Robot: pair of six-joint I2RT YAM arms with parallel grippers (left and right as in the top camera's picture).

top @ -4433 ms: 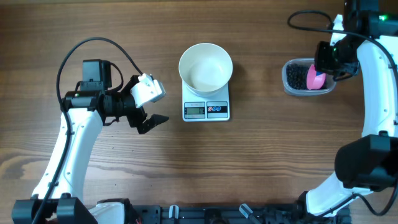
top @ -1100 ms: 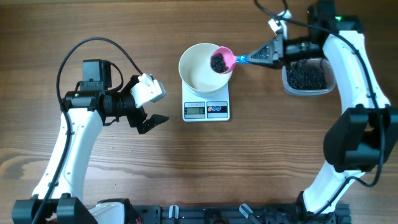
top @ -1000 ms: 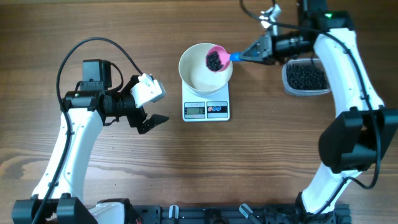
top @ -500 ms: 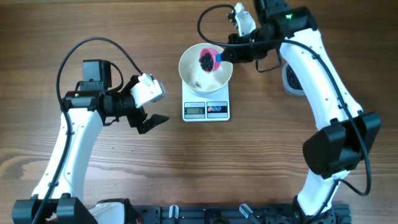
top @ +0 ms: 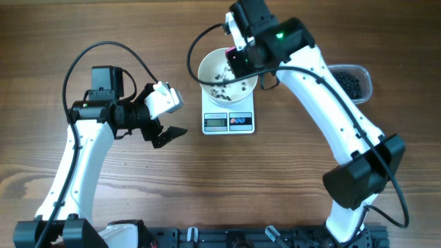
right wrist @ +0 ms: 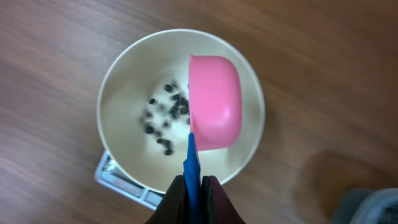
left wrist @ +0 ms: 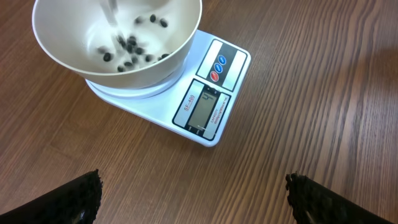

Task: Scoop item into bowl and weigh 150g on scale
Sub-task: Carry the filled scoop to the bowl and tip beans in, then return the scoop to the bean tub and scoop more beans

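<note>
From above, a brown wood-grain table fills the view, with a black rail along its near edge. The white scale sits at the middle with the bowl on it. A clear tub of dark beads stands well to the right. The right arm reaches over the bowl. The left gripper hangs to the left of the scale, jaws spread wide, holding nothing.

The left wrist view shows the item scattered loosely inside the bowl. Below it are the scale's grey display and round buttons, on bare planks.

In the right wrist view, the right gripper pinches the blue handle of a pink scoop. The scoop is turned over above the bowl. The table beyond is blurred.
</note>
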